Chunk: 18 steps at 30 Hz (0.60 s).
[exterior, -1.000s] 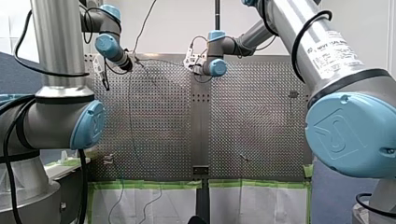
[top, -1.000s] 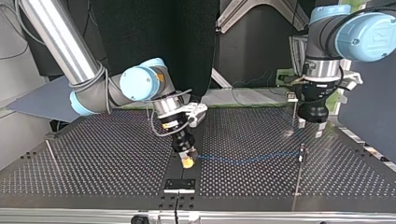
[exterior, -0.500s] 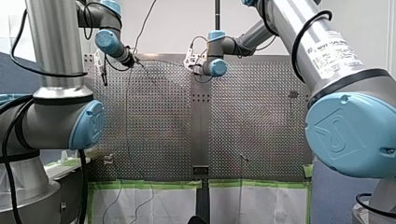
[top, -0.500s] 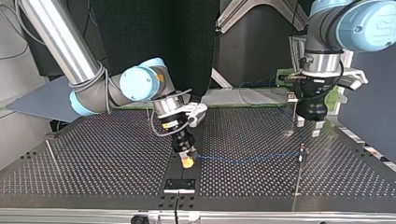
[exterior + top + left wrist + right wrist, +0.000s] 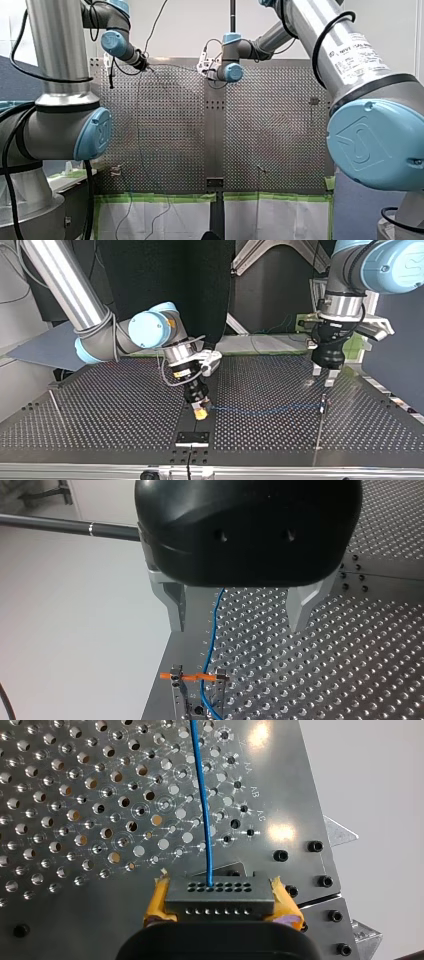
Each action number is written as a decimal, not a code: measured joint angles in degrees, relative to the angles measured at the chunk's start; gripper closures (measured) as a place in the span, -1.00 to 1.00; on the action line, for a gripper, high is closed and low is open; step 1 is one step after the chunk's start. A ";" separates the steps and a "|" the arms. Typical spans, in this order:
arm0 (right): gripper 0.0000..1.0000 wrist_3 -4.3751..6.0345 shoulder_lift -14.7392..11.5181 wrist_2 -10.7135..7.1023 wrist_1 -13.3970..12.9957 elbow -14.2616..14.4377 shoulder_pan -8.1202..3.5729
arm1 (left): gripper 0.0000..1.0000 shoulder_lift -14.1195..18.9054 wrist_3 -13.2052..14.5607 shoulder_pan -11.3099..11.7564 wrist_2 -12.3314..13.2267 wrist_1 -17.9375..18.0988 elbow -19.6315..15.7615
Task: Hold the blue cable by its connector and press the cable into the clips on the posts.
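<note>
**Blue cable [image 5: 200, 795] clamped at its connector [image 5: 220, 892], far end at the post [image 5: 324, 404]**

My right gripper [image 5: 220, 906] is clenched on the black connector, with its yellow pads [image 5: 156, 904] pressed against the two ends of the block. The cable comes out of the connector's face and runs straight ahead of that gripper, just over the perforated table [image 5: 75, 820]. In the top view the connector is held low, and the cable stretches from it across to the thin post, which stands near my left gripper [image 5: 322, 377]. My left gripper is released and grasps nothing, and its metal fingers [image 5: 171, 605] hang well apart above the table. Ahead of it, the cable passes along the gap between those fingers without touching either. It then meets the orange clip [image 5: 192, 677] on the post. I cannot tell whether the cable sits inside that clip.
</note>
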 joint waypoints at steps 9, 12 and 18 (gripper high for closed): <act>1.00 0.00 0.02 0.00 0.08 0.00 0.19 | -1.00 0.03 4.21 0.27 0.13 0.16 0.11; 1.00 0.00 0.02 -0.03 0.10 0.00 0.24 | -1.00 0.03 5.69 0.28 0.38 0.23 0.13; 1.00 -0.05 0.03 0.00 0.26 0.01 0.37 | -1.00 -0.14 8.72 0.37 1.89 0.81 0.54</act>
